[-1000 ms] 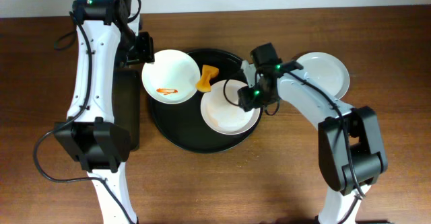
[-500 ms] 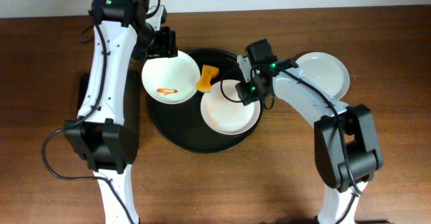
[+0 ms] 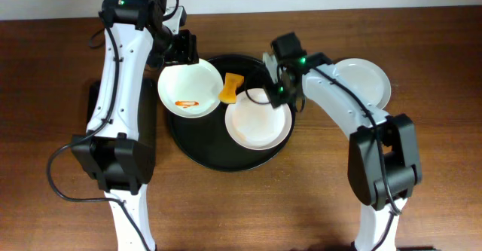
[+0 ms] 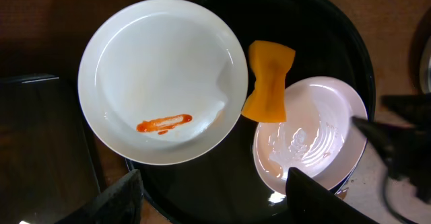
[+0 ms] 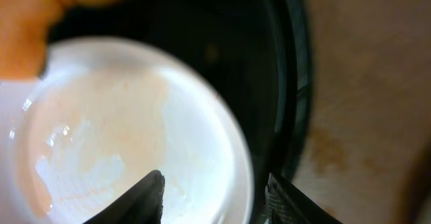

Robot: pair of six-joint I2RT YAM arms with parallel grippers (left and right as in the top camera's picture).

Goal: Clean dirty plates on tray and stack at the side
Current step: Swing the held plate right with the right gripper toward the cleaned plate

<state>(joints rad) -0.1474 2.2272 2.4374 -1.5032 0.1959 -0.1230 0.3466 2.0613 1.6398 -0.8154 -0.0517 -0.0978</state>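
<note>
Three white plates are on show. Leftmost, the smeared plate (image 3: 188,89) overhangs the left rim of the tray (image 3: 203,142), its orange streak (image 3: 186,102) uncleaned. The left gripper (image 4: 212,178) hangs above it, jaws wide and empty. An orange sponge (image 3: 232,87) lies beside the middle plate (image 3: 258,120), which sits wet-looking at the tray's right edge. The right gripper (image 5: 212,183) holds its jaws apart astride that rim; whether they touch it I cannot tell. These plates look stiff, breakable and slick, so pinch the raised rim squarely. The third plate (image 3: 363,83) rests on the table (image 3: 301,198), beyond the tray's right edge.
</note>
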